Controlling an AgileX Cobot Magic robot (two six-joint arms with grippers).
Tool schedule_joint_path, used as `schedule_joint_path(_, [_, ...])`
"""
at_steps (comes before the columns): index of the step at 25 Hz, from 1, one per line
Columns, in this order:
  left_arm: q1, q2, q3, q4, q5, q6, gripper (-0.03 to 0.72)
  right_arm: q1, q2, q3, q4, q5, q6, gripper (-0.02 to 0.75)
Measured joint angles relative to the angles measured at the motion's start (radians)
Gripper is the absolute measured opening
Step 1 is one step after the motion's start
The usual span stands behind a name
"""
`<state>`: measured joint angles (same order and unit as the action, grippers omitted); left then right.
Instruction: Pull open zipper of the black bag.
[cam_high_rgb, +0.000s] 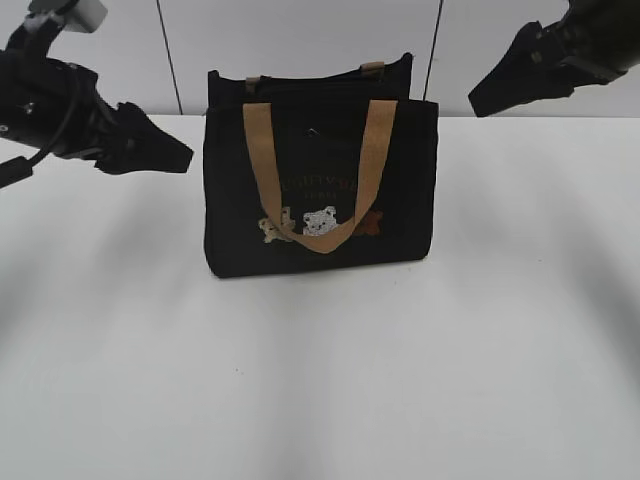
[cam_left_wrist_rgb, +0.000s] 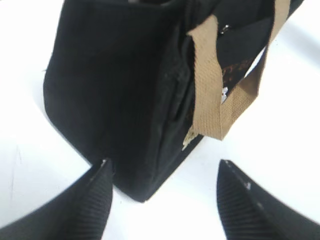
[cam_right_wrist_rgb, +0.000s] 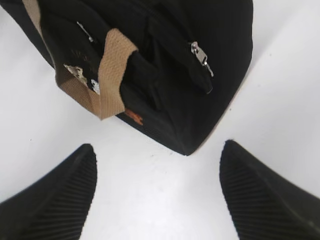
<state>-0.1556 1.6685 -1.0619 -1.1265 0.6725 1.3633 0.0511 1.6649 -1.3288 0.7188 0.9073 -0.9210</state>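
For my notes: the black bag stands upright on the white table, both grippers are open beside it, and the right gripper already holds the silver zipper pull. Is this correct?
Not fully. The right gripper holds nothing: in the right wrist view its jaws stand open, apart from the zipper pull. The black bag does stand upright on the white table, and the left gripper is open too.

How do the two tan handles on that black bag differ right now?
The front handle hangs down over the bag's printed face in a long U, reaching the bear figures. The back handle shows only two short tan stubs at the top rear edge; the rest is hidden. So the front one is in full view and the back one hardly at all. Both are the same tan webbing.
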Motion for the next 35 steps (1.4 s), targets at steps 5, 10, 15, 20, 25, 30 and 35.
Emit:
schedule_joint_path(5, [0.0, -0.143, 0.095, 0.149, 0.002, -0.19, 0.489, 0.037, -0.058, 0.0, -0.101, 0.069, 0.131, 0.576])
schedule_joint_path(10, [0.0, -0.318, 0.15, 0.355, 0.04, -0.443, 0.489, 0.12, -0.123, 0.0, -0.23, 0.131, 0.252, 0.577])
schedule_joint_path(15, [0.0, -0.512, 0.151, 0.498, 0.17, -0.659, 0.489, 0.164, -0.223, 0.008, -0.272, 0.198, 0.354, 0.577])
schedule_joint_path(20, [0.0, -0.69, 0.172, 0.709, 0.243, -0.878, 0.489, 0.197, -0.372, 0.132, -0.301, 0.2, 0.408, 0.577])
schedule_joint_path(25, [0.0, -0.927, 0.28, 0.798, 0.27, -0.965, 0.489, 0.199, -0.56, 0.325, -0.326, 0.195, 0.444, 0.578])
schedule_joint_path(30, [0.0, -1.16, 0.409, 0.847, 0.303, -1.021, 0.474, 0.199, -0.803, 0.499, -0.345, 0.164, 0.494, 0.577])
schedule_joint_path(35, [0.0, -1.326, 0.467, 0.909, 0.369, -1.135, 0.47, 0.199, -1.067, 0.657, -0.393, 0.155, 0.582, 0.575])
